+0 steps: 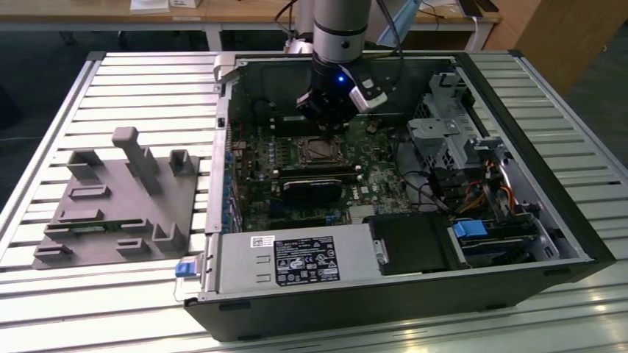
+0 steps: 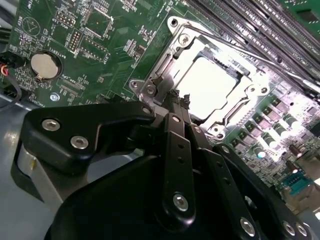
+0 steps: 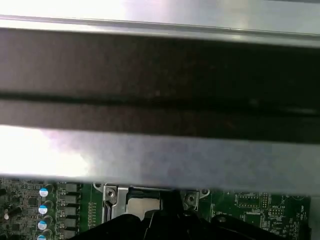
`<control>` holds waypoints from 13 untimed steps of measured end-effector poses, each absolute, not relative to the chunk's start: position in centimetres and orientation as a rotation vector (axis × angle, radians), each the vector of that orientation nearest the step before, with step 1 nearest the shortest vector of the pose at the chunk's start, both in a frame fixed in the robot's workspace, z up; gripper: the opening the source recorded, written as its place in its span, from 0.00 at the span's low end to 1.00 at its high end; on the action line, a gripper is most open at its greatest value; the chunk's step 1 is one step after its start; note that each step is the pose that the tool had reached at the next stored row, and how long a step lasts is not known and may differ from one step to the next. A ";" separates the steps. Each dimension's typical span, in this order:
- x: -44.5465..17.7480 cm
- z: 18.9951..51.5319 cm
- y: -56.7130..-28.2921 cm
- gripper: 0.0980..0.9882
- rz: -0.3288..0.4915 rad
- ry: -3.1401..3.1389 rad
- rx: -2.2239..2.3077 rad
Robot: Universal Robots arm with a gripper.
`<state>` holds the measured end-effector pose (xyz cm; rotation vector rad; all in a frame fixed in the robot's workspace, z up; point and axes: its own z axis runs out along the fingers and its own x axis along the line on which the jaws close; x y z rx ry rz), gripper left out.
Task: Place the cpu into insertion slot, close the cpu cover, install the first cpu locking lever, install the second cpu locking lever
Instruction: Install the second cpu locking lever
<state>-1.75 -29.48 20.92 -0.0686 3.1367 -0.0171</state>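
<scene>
In the second wrist view the cpu (image 2: pixel 210 86) lies flat in the insertion slot (image 2: pixel 176 36), its pale metal face showing. The cpu cover (image 2: pixel 241 107) lies down around it as a silver frame. A thin metal lever (image 2: pixel 270 61) runs along one side of the socket. My gripper (image 2: pixel 179 97) is shut, its black fingers (image 2: pixel 176 145) pressed together with nothing visible between them. The tips sit at the socket's corner, by a bent metal piece (image 2: pixel 156 81). In the exterior view my gripper (image 1: pixel 329 123) hangs just above the socket (image 1: pixel 319 151) inside the open computer case.
The case walls (image 1: pixel 228 140) surround the motherboard. A drive cage and cables (image 1: pixel 461 140) stand at the exterior view's right, and a labelled power supply (image 1: pixel 290 261) is in front. A grey fixture plate (image 1: pixel 118 198) lies outside the case. A coin battery (image 2: pixel 44 66) and long memory slots (image 2: pixel 260 25) flank the socket.
</scene>
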 end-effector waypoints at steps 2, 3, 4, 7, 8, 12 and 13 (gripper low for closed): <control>-1.8 21.0 -29.5 0.01 -0.018 3.137 -0.068; -1.8 21.2 -29.5 0.01 -0.017 3.137 -0.068; -1.8 21.3 -29.5 0.01 -0.017 3.137 -0.069; -1.8 22.0 -29.5 0.01 -0.017 3.137 -0.069; -1.8 22.2 -29.5 0.01 -0.017 3.137 -0.069; -1.8 22.9 -29.5 0.01 -0.017 3.137 -0.068; -1.8 22.9 -29.5 0.01 -0.017 3.137 -0.068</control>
